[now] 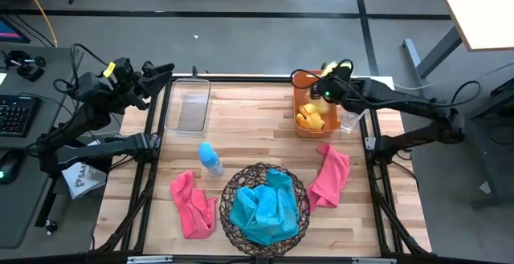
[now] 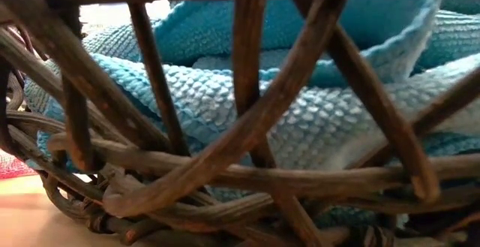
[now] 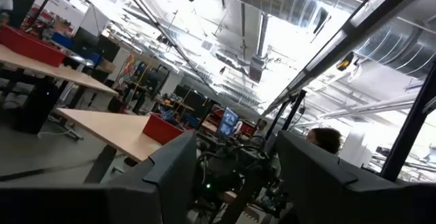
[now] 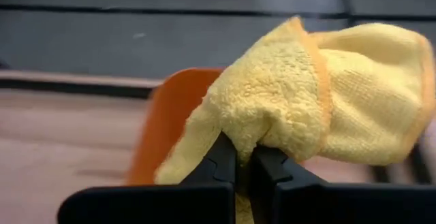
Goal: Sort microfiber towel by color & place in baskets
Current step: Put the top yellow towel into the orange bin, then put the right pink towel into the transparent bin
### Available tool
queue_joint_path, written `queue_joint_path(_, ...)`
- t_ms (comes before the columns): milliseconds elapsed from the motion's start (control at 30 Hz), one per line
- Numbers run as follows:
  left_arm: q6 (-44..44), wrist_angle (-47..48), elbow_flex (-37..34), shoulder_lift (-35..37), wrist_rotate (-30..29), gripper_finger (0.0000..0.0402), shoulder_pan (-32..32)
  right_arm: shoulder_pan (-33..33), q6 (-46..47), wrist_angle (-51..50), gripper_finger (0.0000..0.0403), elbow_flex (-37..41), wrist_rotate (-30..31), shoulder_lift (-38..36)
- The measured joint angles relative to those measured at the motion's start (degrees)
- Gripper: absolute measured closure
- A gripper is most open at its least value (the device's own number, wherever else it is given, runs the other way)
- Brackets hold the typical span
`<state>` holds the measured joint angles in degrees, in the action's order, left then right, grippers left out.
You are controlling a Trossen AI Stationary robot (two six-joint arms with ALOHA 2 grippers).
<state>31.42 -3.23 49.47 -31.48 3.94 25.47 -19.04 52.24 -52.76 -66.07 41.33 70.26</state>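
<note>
My right gripper [image 1: 321, 94] is over the far end of the orange bin [image 1: 297, 103], shut on a yellow towel [image 4: 300, 94]. More yellow cloth [image 1: 309, 119] lies in that bin. Teal-blue towels [image 1: 265, 204] fill the round dark wire basket [image 1: 229, 192], which takes up the whole low view [image 2: 247, 119]. Two pink towels lie flat on the table, one [image 1: 193, 204] left of the basket and one [image 1: 331, 176] right of it. The clear tub [image 1: 187, 103] stands at the far left. My left gripper [image 1: 165, 70] waits open beside the tub's far end, pointing up into the room [image 3: 238, 176]. My right gripper pinches a bunched fold of the yellow towel [image 4: 248, 132] between its two fingers [image 4: 221, 159]. The cloth bulges out past the fingertips in several layers. In the right wrist view the orange bin [image 4: 170, 115] shows right behind it. How far it hangs into the bin, I cannot tell.
A small light-blue bottle [image 1: 210, 160] stands between the clear tub and the wire basket. A clear plastic bottle [image 1: 350, 121] stands just right of the orange bin. Bare wood lies in the table's middle. A keyboard and gear sit on the desk to the left.
</note>
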Motion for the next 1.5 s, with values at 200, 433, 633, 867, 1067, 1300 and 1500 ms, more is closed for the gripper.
queue_joint_path(200,0.02,-0.19,0.00,0.00,-0.03,0.0207,0.00,-2.75,-3.10,2.83,0.0402,1.71,-2.13,0.14)
queue_joint_path(433,-0.08,-2.94,0.00,-0.04,-0.06,0.0207,0.00,-5.47,-4.78,2.10,0.0401,1.71,-6.82,0.19)
queue_joint_path(633,-2.23,-6.44,0.00,-0.55,-0.26,0.0207,0.00,-5.32,-8.32,2.22,0.0372,1.71,-10.69,0.19)
queue_joint_path(867,-3.44,-6.51,0.00,-0.58,-0.26,0.0207,0.00,-5.73,-8.63,1.81,0.0292,1.54,-13.51,0.19)
queue_joint_path(1067,-3.54,-6.50,0.00,-0.63,-0.26,0.0207,-0.01,-5.73,-11.54,-2.19,0.0187,-2.24,-13.93,0.19)
queue_joint_path(1300,-3.56,-6.46,0.00,-0.89,-0.26,0.0207,-0.02,-5.60,-17.75,-3.26,0.0108,-9.87,-25.23,0.13)
queue_joint_path(1500,-3.17,-6.40,-0.02,-1.94,-0.19,0.0207,-0.02,1.60,-12.87,-5.65,0.0099,-7.92,-42.97,0.13)
